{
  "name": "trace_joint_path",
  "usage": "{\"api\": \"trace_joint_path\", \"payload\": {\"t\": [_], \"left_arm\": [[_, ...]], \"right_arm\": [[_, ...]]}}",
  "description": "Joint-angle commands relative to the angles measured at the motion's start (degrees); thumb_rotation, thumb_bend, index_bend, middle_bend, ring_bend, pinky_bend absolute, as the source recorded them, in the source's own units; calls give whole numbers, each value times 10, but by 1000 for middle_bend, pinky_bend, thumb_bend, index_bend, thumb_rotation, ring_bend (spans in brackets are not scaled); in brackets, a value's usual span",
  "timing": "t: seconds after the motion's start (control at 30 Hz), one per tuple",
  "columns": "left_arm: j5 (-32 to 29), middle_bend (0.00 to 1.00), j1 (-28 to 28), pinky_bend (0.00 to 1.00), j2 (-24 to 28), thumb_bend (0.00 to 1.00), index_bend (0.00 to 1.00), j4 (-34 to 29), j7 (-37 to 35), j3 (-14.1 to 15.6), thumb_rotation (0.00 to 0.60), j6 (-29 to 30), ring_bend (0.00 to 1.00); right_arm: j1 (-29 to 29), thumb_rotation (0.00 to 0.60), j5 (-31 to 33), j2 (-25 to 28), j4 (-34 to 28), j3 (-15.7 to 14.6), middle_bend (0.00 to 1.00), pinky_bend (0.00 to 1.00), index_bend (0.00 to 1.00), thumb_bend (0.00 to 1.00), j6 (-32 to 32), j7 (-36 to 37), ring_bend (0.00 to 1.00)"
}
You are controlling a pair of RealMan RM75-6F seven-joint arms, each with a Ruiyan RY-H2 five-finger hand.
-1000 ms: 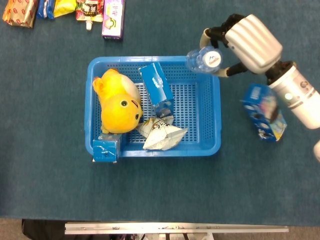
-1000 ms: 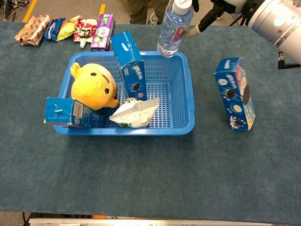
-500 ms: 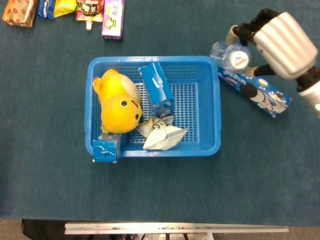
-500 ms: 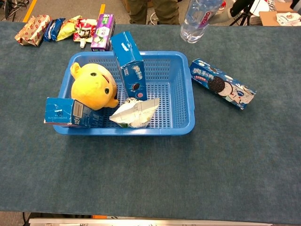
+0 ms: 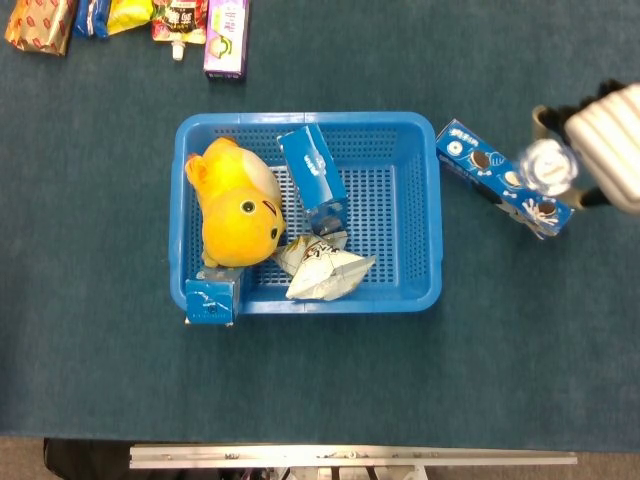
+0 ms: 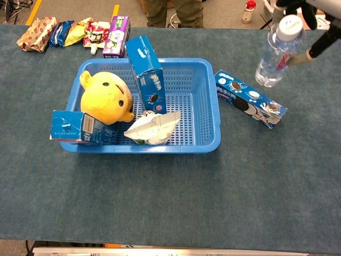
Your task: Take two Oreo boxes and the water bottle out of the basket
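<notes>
My right hand (image 5: 608, 140) grips the clear water bottle (image 5: 547, 166) near its cap, at the right edge of the head view. In the chest view the bottle (image 6: 273, 53) hangs upright above the table, right of the blue basket (image 6: 210, 106), with dark fingers (image 6: 324, 41) beside it. One Oreo box (image 5: 498, 184) lies flat on the table right of the basket. Another Oreo box (image 5: 312, 178) stands tilted inside the basket (image 5: 432, 200). My left hand is not visible.
The basket also holds a yellow plush toy (image 5: 240, 212) and a crumpled white packet (image 5: 322, 268). A small blue box (image 5: 210, 301) sits at its front-left corner. Snack packs (image 5: 226, 38) line the far-left table edge.
My right hand has carried the bottle rightward, from over the basket's far-right corner to above the right end of the outside Oreo box. That box fell from upright to lying flat.
</notes>
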Motion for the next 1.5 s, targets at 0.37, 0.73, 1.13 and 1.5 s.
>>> {"api": "trace_joint_path", "payload": {"t": [0.37,0.73,1.13,1.5], "left_arm": [[-6,518,-2,534,-2,380,480,1,5,-1,600,-6,441],[-8,518,-2,534,-2,380,480,-1,7,-2,600,-6,440],[-9,517,-4,534,-3,380,475,-2,11,-2,600,-9,440],[-7,513,-4,534,-3,380,456,-1,8,-1,600,-9,440]], "right_arm": [[-23,600,15,43,-32,-29,662,469,607,0,-85,123,650],[-22,600,-4,51,-4,-44,662,473,607,0,-166,224,650],[-23,600,16,92,-7,-64,582,473,584,0,-206,229,639],[-17,600,81,108,-21,-75,303,473,107,0,-186,159,531]]}}
